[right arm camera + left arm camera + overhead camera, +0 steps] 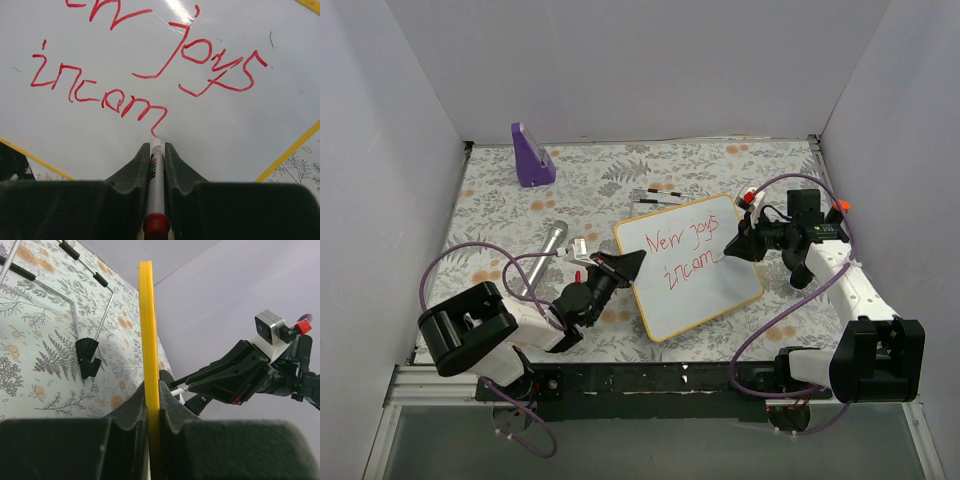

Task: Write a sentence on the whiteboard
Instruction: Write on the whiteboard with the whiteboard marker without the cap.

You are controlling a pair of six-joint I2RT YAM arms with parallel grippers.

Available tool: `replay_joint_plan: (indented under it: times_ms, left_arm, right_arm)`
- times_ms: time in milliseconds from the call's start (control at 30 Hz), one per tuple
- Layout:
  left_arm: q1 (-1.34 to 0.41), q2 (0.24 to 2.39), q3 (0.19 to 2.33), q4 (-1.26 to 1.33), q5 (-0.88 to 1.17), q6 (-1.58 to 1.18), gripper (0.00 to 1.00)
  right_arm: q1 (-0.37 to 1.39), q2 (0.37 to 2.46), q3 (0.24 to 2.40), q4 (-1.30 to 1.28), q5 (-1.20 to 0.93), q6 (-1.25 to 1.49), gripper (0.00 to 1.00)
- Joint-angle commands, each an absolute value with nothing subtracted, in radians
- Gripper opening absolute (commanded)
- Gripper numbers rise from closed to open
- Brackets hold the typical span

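The whiteboard [688, 265], white with a thin yellow frame, lies tilted on the flowered table. Red handwriting, the sentence [685, 252], reads "New joys" over "incom". My left gripper [617, 268] is shut on the board's left edge; its yellow frame [148, 330] stands edge-on between the jaws. My right gripper [732, 243] is shut on a red marker [156, 172], whose tip touches the board at the end of the last red stroke [154, 131].
A purple wedge-shaped stand [531, 155] sits at the back left. A silver cylinder [552, 240] lies left of the board. A wire stand with black tips [658, 193], also in the left wrist view [87, 305], lies behind the board. Grey walls enclose the table.
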State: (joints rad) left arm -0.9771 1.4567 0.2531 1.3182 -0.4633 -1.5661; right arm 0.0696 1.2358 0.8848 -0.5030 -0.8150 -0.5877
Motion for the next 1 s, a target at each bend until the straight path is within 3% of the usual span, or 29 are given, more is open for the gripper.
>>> replay_joint_plan:
  times_ms: [0,967]
  left_arm:
    - [-0.983,1.434,0.264,1.540,-0.434,-1.482,0.00]
    - [-0.983,1.414,0.238,1.559,-0.440,-1.483,0.00]
  right_arm:
    - [0.054,1.187,0.934,-0.520,-0.873,-0.583,0.01]
    - [-0.017,1.141,0.873,-0.327,-0.966,-0.463,0.01]
